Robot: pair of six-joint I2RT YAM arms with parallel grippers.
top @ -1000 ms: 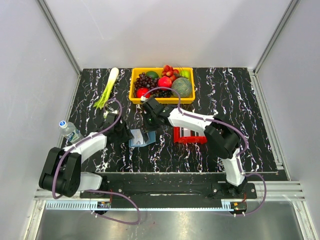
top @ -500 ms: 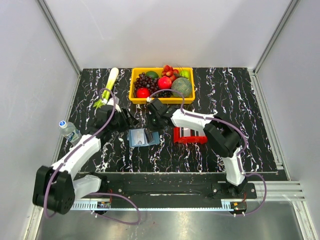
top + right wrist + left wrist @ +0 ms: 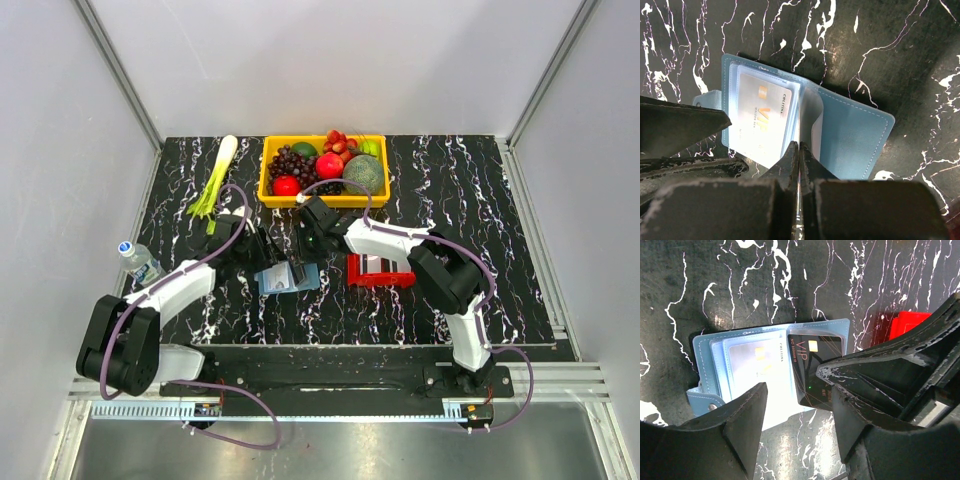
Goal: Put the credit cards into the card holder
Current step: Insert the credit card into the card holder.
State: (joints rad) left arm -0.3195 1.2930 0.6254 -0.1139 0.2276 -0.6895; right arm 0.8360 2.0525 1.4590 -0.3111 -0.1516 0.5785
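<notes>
Beneath both tools spreads the black, white-veined tabletop [image 3: 480,220], with a yellow basket [image 3: 263,175] of fruit beyond them. A red tray [image 3: 380,284] sits just to the right of the right tool [image 3: 799,147]; the pale cards in it are too small to tell apart. Directly under the two tools lies the card holder [image 3: 285,281], opened flat with its pockets up. Its long axis runs crosswise in front of the right tool's fingertips, with the fold straight ahead of them. Its snap tab [image 3: 700,397] sticks out of the end on the side of the left tool [image 3: 799,405], whose fingers stand apart with nothing gripped. I cannot tell whether one of them touches that end, since it covers the corner in the right wrist view. The right tool's fingers are pressed together on a dark card [image 3: 812,357] marked VIP. From that tool's own camera the card shows only as a thin line between the fingers, just beside a raised clear pocket leaf [image 3: 812,120]. From the left wrist it sits over the half of the holder away from the tab, long axis across the holder's, its gripped part hidden by the fingers. A white VIP card [image 3: 765,117] sits in the pocket on the left tool's side, turned the same way.
</notes>
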